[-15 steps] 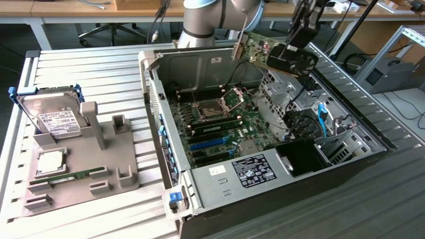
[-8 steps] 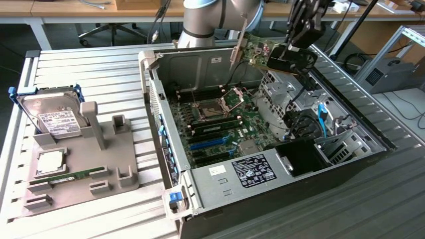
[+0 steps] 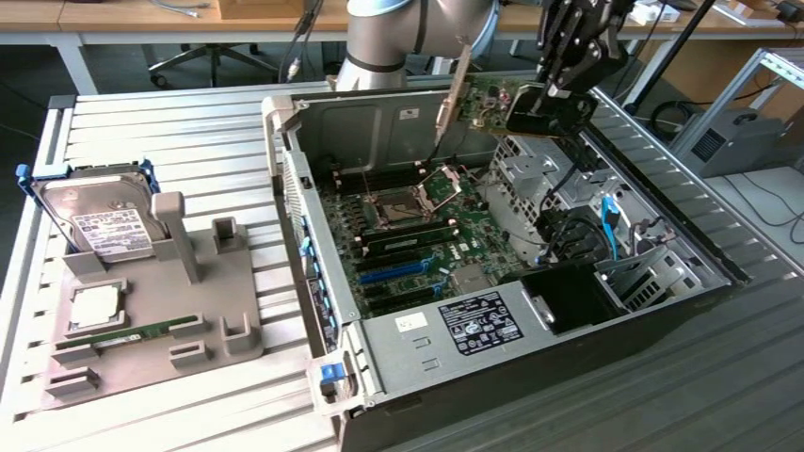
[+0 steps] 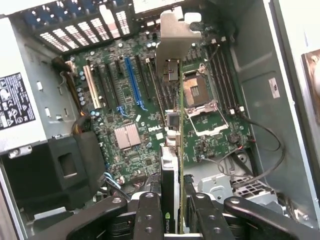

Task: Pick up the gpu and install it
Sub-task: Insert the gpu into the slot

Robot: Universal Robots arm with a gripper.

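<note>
The gpu point(image 3: 484, 105) hangs in the air over the back of the open computer case point(image 3: 503, 325), with my gripper point(image 3: 553, 102) shut on its edge. Its silvery bracket point(image 3: 458, 89) points down the exterior view's left side. In the wrist view the gpu point(image 4: 172, 150) shows edge-on between my two black fingers point(image 4: 149, 215), bracket point(image 4: 175, 35) leading, and my gripper point(image 4: 174, 222) clamps it from both sides. Below it lies the green motherboard point(image 4: 125, 115) with the blue slot point(image 4: 132, 82) and the open processor socket point(image 4: 200, 100). The card is well above the board, touching nothing.
On the exterior view's left a grey fixture point(image 3: 164, 315) holds a hard drive point(image 3: 107, 221), a processor chip point(image 3: 94, 306) and a green memory stick point(image 3: 138, 331). Inside the case are a black fan shroud point(image 3: 571, 297), cables point(image 3: 609, 226) and a drive cage point(image 3: 534, 165).
</note>
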